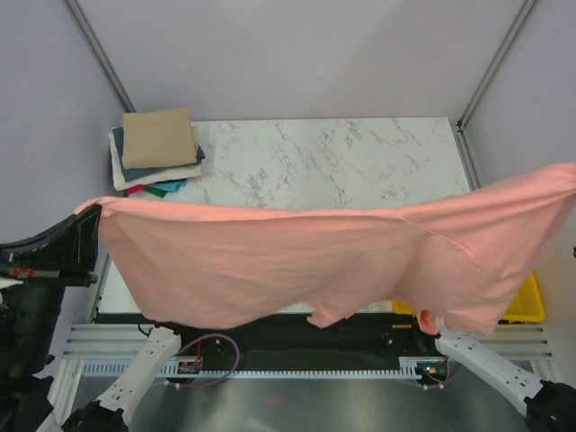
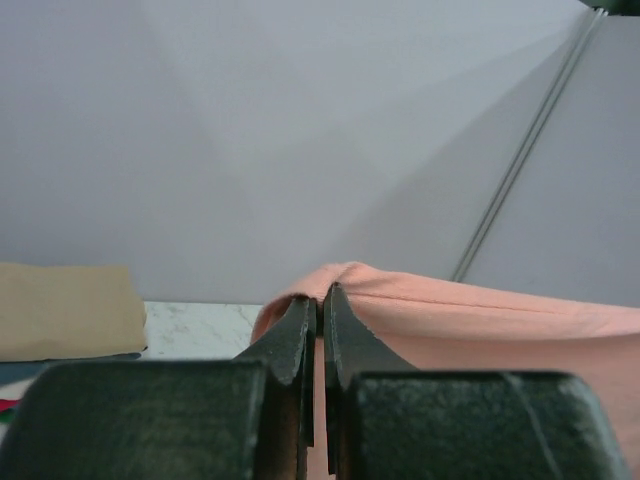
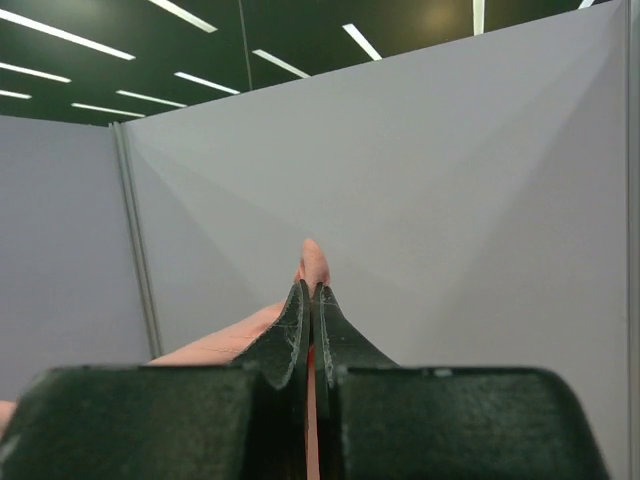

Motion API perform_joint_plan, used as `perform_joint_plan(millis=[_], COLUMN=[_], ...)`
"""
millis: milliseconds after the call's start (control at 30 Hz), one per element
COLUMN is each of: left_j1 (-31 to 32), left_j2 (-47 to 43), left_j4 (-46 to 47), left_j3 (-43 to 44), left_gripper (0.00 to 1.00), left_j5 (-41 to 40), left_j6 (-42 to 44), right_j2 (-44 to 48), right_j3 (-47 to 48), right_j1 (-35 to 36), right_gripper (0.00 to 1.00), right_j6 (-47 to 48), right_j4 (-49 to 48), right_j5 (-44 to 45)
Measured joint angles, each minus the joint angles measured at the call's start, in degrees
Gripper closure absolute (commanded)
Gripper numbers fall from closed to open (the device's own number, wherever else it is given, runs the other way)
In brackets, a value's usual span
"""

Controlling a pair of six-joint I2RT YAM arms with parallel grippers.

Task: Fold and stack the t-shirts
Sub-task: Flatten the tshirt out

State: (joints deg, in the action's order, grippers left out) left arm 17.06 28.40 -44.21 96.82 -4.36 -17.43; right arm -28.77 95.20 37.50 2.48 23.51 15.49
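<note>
Here the left gripper point(image 2: 322, 297) is pinched tight on a corner of the salmon-pink t-shirt point(image 1: 270, 261), and the right gripper point(image 3: 310, 292) is clamped on another edge. Held high and wide apart, they stretch the shirt over the near side of the marble table point(image 1: 342, 162), probably to spread it flat for folding. The stack of folded tees point(image 1: 157, 148), tan on top, sits at the far left corner. The cloth hides most of the yellow tray point(image 1: 531, 306); which parts they grip is unclear.

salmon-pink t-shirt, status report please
Left end effector shut on large salmon-pink cloth t-shirt, right end effector too. Shirt stretched in air above white marble table. Folded tee stack far-left corner, apart.
</note>
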Motion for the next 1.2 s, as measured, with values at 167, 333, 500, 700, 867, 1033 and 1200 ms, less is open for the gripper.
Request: perform_joint_plan(millis=[167,333,500,700,867,1033,1200], left_j1=[0.1,0.0,-4.4,-16.1,-20.8,-20.5,-18.7], left_j2=[11.4,24.7,37.2,64.0,75.8,67.8,52.9], left_j4=[1.6,4.1,8.0,8.6,2.9,2.0,4.4], left_j3=[5.1,4.0,-8.0,-11.1,-10.0,-10.6,-18.2], left_gripper=[0.98,0.98,0.98,0.48,0.24,0.23,0.24], left_j5=[-1.1,-4.6,-2.9,5.7,10.6,10.8,11.2], left_j6=[0.3,0.7,0.8,-0.5,-2.3,-2.4,-3.9], right_j2=[-12.5,-29.0,-47.4,-74.8,-92.1,-88.1,-77.2], right_j3=[2.7,-3.0,-6.6,2.9,17.2,9.4,-4.1], right_j1=[0.9,1.0,-7.7,-17.9,-18.9,-18.3,-18.2], right_gripper=[1.0,1.0,1.0,0.26,0.14,0.13,0.14], right_j6=[6.2,11.5,11.4,7.5,5.6,1.8,-4.7], right_j4=[-6.1,-13.3,-17.1,-17.2,-10.1,-8.2,-8.5], right_j5=[1.9,5.2,1.0,-3.0,-3.8,-5.0,-7.4])
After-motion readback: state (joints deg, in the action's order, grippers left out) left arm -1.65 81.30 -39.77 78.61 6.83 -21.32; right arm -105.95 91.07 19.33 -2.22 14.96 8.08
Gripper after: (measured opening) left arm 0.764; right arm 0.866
